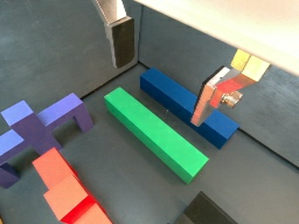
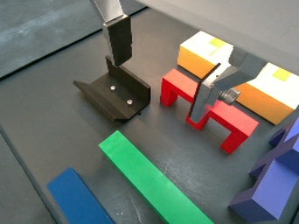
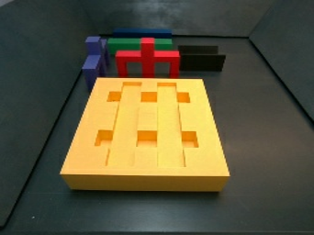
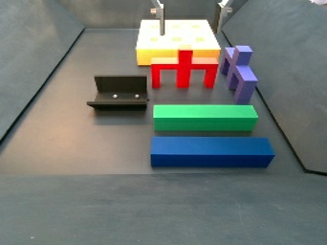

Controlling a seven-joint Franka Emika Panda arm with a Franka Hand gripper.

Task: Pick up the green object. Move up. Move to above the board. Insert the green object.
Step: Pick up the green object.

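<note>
- The pincer (image 2: 163, 66) hangs above the floor with its two fingers (image 1: 121, 44) spread wide apart, holding nothing and touching nothing.
- The green bar (image 4: 205, 118) lies flat on the floor below it, untouched, parallel to and just beside the blue bar (image 4: 212, 151).
- The fixture (image 2: 114, 94) stands near one end of the green bar.
- The red block (image 4: 183, 67) stands between the green bar and the board (image 3: 150, 128).
- A purple block (image 4: 240, 72) sits beside the red one.
</note>
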